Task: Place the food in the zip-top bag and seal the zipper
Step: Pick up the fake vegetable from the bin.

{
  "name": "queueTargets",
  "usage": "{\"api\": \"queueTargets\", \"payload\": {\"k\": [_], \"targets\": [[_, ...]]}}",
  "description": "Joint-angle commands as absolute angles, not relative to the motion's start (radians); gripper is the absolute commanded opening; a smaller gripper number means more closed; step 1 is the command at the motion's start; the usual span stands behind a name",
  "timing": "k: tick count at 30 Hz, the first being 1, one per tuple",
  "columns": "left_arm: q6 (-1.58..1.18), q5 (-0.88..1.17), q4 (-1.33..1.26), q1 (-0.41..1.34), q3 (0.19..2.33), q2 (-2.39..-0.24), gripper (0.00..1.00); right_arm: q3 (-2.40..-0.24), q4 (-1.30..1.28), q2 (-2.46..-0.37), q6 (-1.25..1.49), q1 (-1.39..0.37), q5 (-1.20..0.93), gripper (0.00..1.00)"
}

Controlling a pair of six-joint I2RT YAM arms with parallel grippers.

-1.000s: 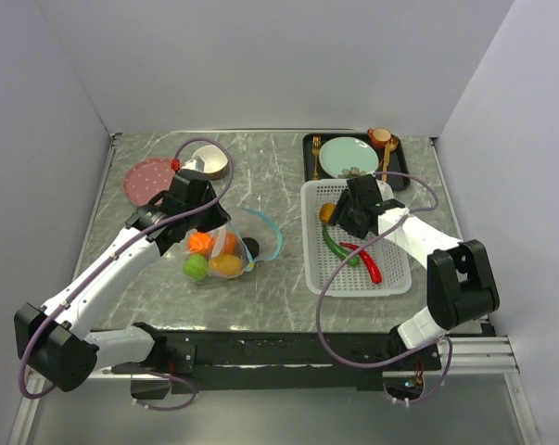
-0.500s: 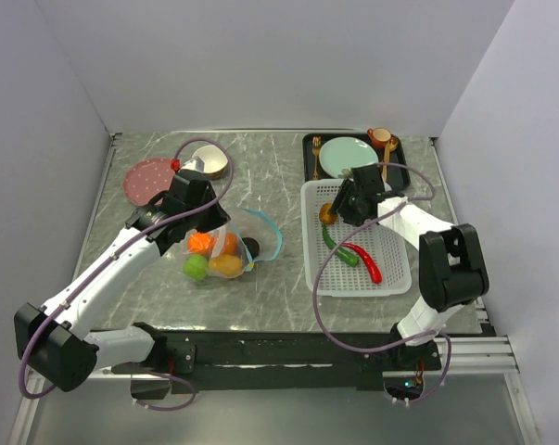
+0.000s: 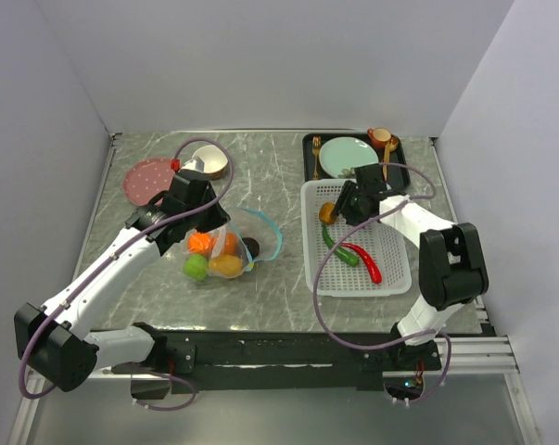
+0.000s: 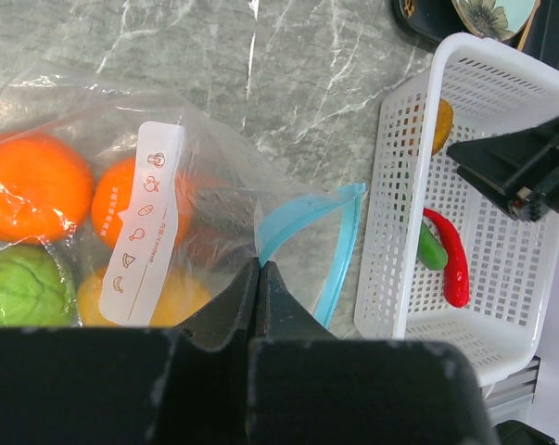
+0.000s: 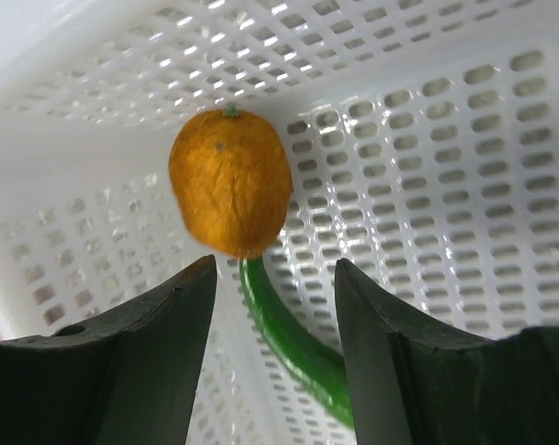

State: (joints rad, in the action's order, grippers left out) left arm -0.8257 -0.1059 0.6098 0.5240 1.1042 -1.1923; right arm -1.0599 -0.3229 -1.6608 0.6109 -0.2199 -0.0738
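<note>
- The left gripper [image 4: 260, 269] is pressing its black jaws together on the film of the flat clear plastic zip-top bag [image 4: 214, 130], right where the thin teal-blue zipper strip [image 4: 339, 246] begins.
- The zipper strip is standing unsealed, curving in an open loop toward the white mesh plastic basket [image 4: 501, 93].
- The bag is lying on the grey marbled table [image 3: 279, 176], left of the basket. Two round oranges [image 4: 33, 185], a green apple [image 4: 24, 287] and a yellow fruit [image 4: 182, 297] are showing through its film.
- A dark round fruit [image 3: 251, 247] is sitting at the bag's mouth, within the teal loop; whether film is covering it cannot be told.
- The right gripper [image 5: 274, 269] is hovering low in the basket's far left corner with its jaws spread apart, gripping nothing.
- An oval orange-yellow fruit [image 5: 231, 181] is lying just beyond its fingertips, not between them.
- A long green pepper [image 5: 288, 338] is running from under that fruit back between the jaws.
- A red chili [image 3: 367, 262] is lying just beside the pepper, nearer the basket's middle.
</note>
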Motion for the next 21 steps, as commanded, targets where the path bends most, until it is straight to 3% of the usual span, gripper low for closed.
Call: {"api": "queueTargets", "payload": {"k": [1, 8, 21], "targets": [[-0.822, -0.097, 0.588, 0.522, 1.120, -1.158, 0.01, -1.043, -0.425, -1.549, 0.606, -0.215, -0.055, 0.59], [-0.816, -0.094, 0.581, 0.522, 1.117, -1.163, 0.01, -0.899, -0.465, -1.433, 0.574, -0.268, -0.072, 0.61], [-0.815, -0.081, 0.571, 0.522, 1.114, -1.175, 0.01, -0.946, -0.577, -1.515, 0.580, -0.423, 0.162, 0.62]]}}
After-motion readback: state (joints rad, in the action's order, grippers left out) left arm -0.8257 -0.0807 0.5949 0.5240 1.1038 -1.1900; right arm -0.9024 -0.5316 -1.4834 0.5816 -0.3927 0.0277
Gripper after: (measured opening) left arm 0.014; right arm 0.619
